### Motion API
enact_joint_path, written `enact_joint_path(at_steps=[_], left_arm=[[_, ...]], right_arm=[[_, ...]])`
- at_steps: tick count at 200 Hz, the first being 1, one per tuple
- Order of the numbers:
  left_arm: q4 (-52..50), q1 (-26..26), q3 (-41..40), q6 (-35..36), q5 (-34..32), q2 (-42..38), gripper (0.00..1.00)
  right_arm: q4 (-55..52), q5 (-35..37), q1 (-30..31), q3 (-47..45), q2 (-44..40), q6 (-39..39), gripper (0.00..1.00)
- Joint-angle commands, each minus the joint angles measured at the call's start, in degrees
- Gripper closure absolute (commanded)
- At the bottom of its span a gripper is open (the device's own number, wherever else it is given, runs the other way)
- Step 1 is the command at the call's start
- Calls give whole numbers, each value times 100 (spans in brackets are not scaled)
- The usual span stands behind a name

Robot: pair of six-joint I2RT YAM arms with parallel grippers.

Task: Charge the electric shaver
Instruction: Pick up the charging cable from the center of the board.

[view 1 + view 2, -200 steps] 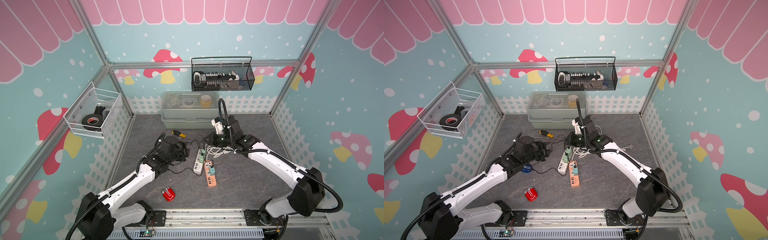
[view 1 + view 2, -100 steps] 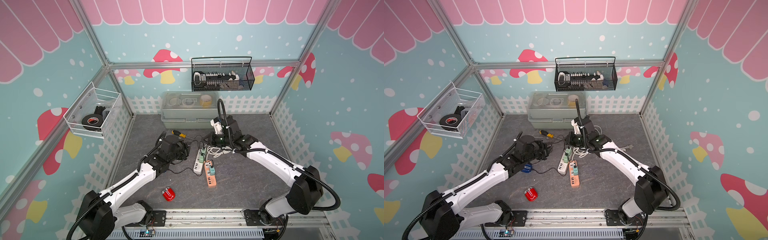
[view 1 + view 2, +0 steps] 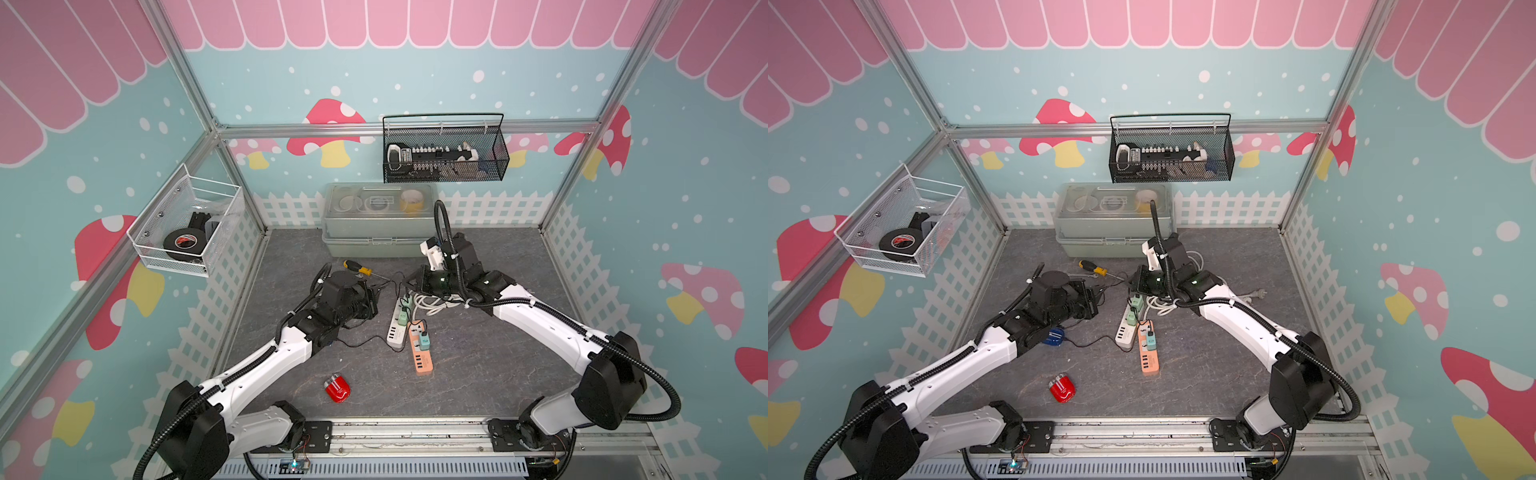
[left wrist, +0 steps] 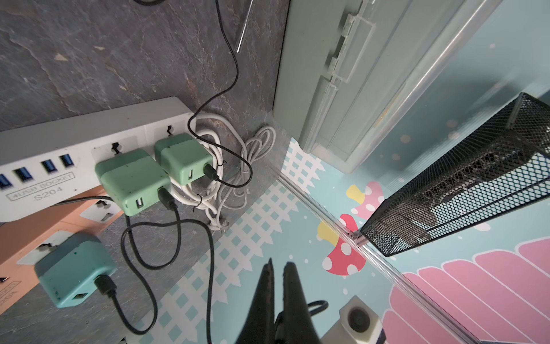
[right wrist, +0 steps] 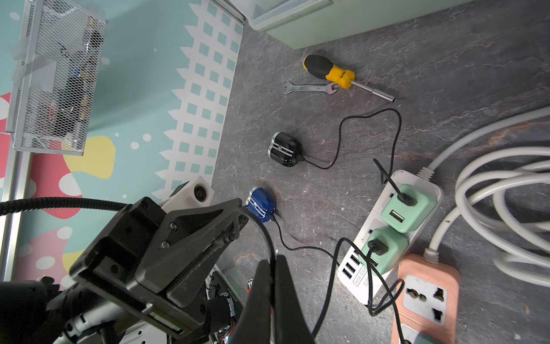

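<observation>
Over the middle of the counter (image 3: pixel 498 365), the left hand (image 5: pixel 241 212) and right hand (image 5: pixel 272 262) are each clenched on one black charging cable (image 5: pixel 268 235). The red shaver (image 3: pixel 337 388) lies near the counter's front edge, well apart from both. A hard tug could slip the thin lead free or drag the orange power strip (image 3: pixel 395 336).

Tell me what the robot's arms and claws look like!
The left arm and right arm are smooth white tubes with chunky black joints and black ribbed hoses looping beside them. The left gripper and right gripper are black, each with two pointed fingers. A white camera block sits at each wrist.
</observation>
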Motion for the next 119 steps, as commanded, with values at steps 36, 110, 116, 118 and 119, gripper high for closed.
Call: enact_joint_path(at_steps=[36, 110, 116, 118, 119], left_arm=[[1413, 728, -124, -462, 804, 186, 100], [3146, 1236, 476, 1753, 3389, 904, 100], [3019, 1238, 537, 1924, 3437, 898, 100], [2962, 1245, 565, 1989, 3447, 889, 100], [2934, 1246, 576, 2022, 3449, 886, 100]], right_arm=[[-296, -680, -258, 139, -502, 348, 52], [1797, -1974, -914, 416, 72, 2469, 33], [1996, -2069, -913, 443, 209, 2717, 33], [2146, -2098, -907, 446, 232, 2833, 34], [2188, -2111, -906, 442, 253, 2881, 34]])
